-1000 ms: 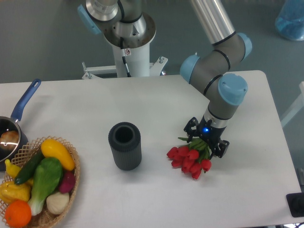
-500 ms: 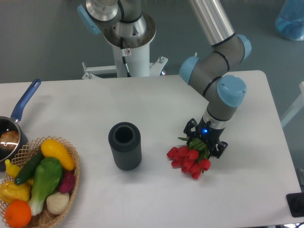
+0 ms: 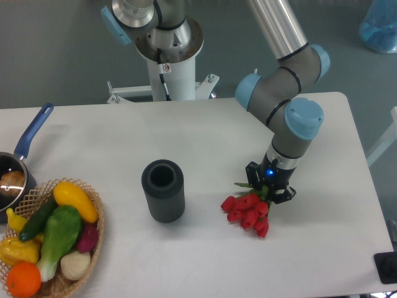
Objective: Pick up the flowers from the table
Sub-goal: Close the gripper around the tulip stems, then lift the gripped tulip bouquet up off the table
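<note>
One tool [image 3: 270,188] seemingly closed on the flowers [image 3: 248,210], red heads low above the table [image 3: 186,136].

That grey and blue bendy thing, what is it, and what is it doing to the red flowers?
It is a robot arm, filmed from above by one fixed camera. At its tip is a gripper with two fingers, like a pincer. The gripper is down over the green part of the flowers, a bunch of red tulips on the white table. Its fingers are closed on the stems. Also on the table: a dark ribbed vase, a wicker basket of vegetables, and a saucepan with a blue handle.
</note>
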Robot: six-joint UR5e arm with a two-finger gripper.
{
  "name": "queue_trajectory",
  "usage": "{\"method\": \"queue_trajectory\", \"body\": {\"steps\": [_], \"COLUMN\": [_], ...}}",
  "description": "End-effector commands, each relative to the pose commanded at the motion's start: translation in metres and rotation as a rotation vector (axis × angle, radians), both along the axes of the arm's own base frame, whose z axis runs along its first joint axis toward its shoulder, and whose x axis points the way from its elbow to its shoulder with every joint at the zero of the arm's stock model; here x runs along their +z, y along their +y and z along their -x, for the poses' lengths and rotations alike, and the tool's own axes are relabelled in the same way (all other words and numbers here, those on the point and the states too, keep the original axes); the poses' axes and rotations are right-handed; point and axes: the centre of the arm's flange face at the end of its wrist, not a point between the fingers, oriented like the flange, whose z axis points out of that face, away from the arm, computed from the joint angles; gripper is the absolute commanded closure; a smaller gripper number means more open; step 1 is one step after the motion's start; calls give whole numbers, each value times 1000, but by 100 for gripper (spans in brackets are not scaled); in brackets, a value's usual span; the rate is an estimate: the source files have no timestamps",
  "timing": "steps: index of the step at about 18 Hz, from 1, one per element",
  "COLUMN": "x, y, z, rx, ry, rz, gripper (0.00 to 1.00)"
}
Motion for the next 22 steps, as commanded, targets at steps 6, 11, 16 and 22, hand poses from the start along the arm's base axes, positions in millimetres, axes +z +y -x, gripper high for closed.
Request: {"method": "queue_trajectory", "body": {"steps": [6,11,16,22], "x": [14,57,94,153], "y": [-1,-2,-6,-15], "z": [5,13,16,11], "rx": [6,49,91,127], "ry": [23,79,63,65], "rz": [-12,-54,-188,-346], "gripper": [75,75,75,75]}}
